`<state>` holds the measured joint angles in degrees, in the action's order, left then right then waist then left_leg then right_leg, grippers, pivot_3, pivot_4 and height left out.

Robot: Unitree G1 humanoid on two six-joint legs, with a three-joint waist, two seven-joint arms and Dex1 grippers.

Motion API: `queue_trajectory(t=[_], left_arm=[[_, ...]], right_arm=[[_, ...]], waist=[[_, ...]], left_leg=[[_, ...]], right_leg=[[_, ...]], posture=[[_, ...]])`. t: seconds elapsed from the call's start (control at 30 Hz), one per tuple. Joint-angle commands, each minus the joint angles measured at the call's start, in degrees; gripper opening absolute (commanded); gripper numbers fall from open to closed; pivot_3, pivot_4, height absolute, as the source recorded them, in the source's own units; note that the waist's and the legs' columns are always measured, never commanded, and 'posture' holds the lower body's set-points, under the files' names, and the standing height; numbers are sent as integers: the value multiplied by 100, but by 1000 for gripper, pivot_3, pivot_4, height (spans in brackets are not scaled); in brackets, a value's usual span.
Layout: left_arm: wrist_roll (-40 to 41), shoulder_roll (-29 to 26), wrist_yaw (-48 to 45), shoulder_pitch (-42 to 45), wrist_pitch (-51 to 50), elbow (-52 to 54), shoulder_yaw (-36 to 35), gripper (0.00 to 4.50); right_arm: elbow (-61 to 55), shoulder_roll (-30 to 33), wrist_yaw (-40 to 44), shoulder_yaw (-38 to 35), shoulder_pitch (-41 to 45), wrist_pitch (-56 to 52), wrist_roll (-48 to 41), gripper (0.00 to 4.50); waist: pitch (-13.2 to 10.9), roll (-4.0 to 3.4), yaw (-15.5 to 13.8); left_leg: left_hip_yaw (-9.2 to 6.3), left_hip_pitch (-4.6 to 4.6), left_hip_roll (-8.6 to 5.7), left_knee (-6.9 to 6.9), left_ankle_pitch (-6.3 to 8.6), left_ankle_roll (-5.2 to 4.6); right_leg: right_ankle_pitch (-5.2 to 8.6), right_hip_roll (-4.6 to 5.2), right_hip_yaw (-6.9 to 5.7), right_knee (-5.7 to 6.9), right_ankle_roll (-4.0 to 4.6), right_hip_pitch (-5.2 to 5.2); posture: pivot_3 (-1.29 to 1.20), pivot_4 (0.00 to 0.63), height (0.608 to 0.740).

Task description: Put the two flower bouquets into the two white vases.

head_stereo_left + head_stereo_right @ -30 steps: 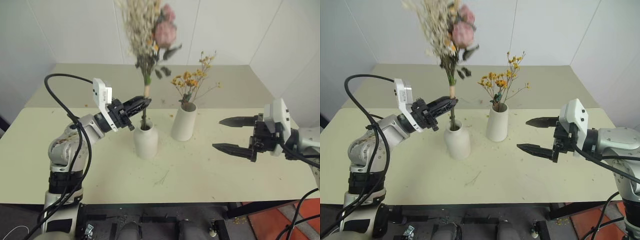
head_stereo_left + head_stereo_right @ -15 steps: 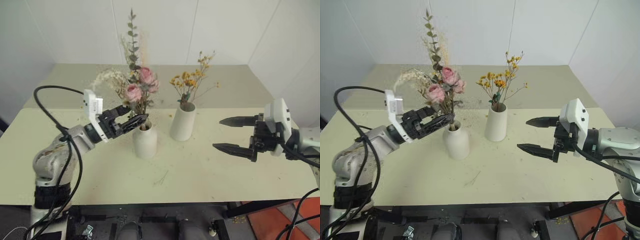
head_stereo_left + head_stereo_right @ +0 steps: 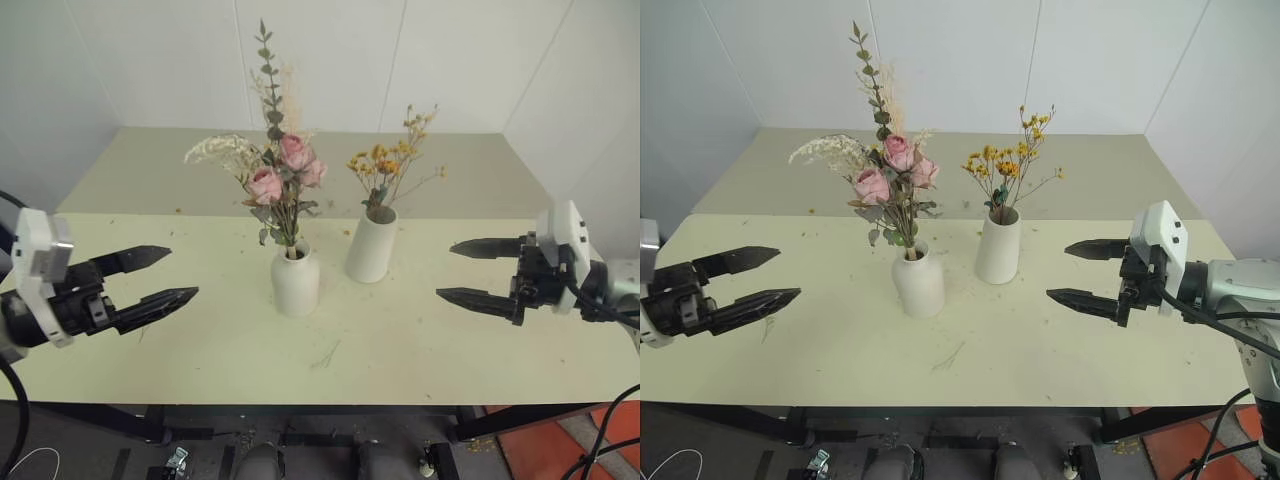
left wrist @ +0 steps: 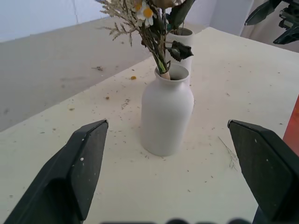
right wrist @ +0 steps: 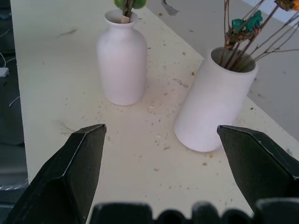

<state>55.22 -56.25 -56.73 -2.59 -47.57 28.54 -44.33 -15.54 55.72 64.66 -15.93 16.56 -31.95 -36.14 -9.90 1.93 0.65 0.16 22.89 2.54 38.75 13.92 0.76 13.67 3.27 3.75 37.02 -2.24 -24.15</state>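
White vases (image 3: 295, 282), two, each holding one of two bouquets (image 3: 278, 180)

A pale cream bench (image 3: 420, 350) is set into a corner formed by white panelled walls (image 3: 330, 60), with thin vertical seams seen between the panels. The bench top is scattered with small dry crumbs and bits of stem. A dark floor (image 3: 60, 440) is seen below its front edge, with an orange-red patch (image 3: 610, 435) at the right.
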Motion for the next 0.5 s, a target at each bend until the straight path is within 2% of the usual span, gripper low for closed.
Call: queue_trajectory(t=[0.03, 0.5], left_arm=[[165, -116, -167, -82, 85, 218, -291, 4483], [503, -87, 34, -45, 54, 328, -53, 4483]], right_arm=[[58, 141, 20, -175, 23, 95, 40, 4500], [82, 325, 53, -338, -50, 15, 44, 4500]], waist=[[0, 0, 14], [0, 0, 21]], left_leg=[[0, 1, 1, -1, 0, 0], [2, 0, 2, -3, 0, 0]], right_leg=[[1, -1, 0, 0, 1, -1], [1, -2, 2, 0, 1, -1]], posture=[[0, 150, 740], [0, 150, 740]])
